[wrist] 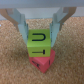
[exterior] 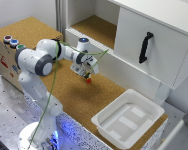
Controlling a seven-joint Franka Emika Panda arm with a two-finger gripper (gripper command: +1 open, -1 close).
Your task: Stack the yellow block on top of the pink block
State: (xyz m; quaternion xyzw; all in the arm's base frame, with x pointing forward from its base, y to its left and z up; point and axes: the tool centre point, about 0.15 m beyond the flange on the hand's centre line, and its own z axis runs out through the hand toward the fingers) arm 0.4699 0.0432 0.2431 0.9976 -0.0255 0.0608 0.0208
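Pinching yellow block [wrist: 38, 41] atop pink block [wrist: 40, 62], tool [wrist: 39, 36]; white tub [exterior: 128, 119] seemingly empty.

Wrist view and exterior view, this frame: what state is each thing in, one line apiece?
Yellow block: sitting on the pink block, between the hand's fingers.
Pink block: on the cork surface, under the yellow block.
Hand: fingers straddle the yellow block; contact too blurred to tell.
White bin: upright, nothing visible inside.
Cabinet door: slid toward the exterior view's right, leaving the compartment beside it open.
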